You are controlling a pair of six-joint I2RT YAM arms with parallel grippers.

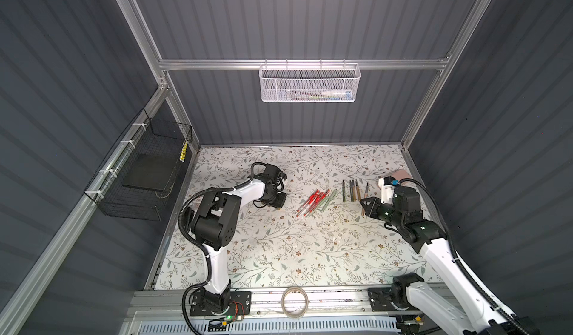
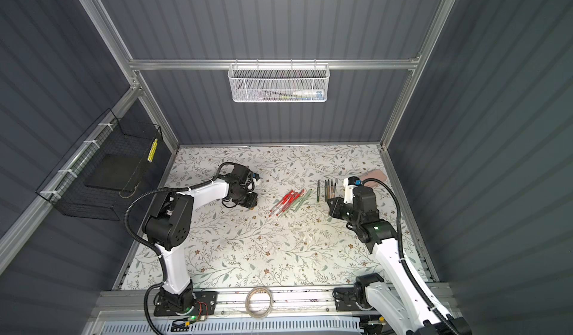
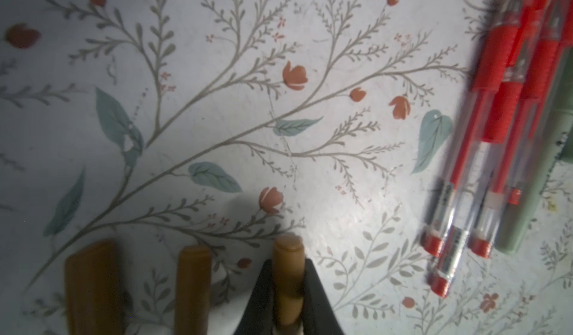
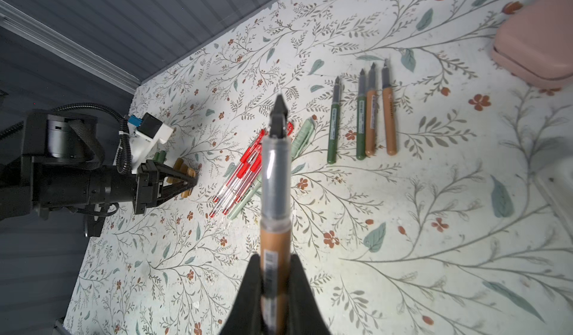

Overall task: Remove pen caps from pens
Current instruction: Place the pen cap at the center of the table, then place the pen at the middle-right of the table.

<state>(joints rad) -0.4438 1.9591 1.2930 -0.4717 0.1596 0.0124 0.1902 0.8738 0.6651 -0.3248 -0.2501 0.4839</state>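
Progress: roughly midway, as far as could be judged.
Right gripper (image 4: pixel 274 263): fingers were clamped on a golden-brown pen (image 4: pixel 275 194), nib bare, held above the table (image 1: pixel 279 256).
Left gripper (image 3: pixel 288 276): fingers were pinched on the golden-brown cap (image 3: pixel 288 252), low over the table beside two loose caps (image 3: pixel 93 283).
Done: four uncapped pens (image 4: pixel 361 125) lay in a row, well apart from the left gripper; dark green caps (image 4: pixel 159 156) sat behind it.
Remaining: red pens (image 1: pixel 313 201) and pale green pens (image 4: pixel 302 138), clustered mid-table, looked capped.
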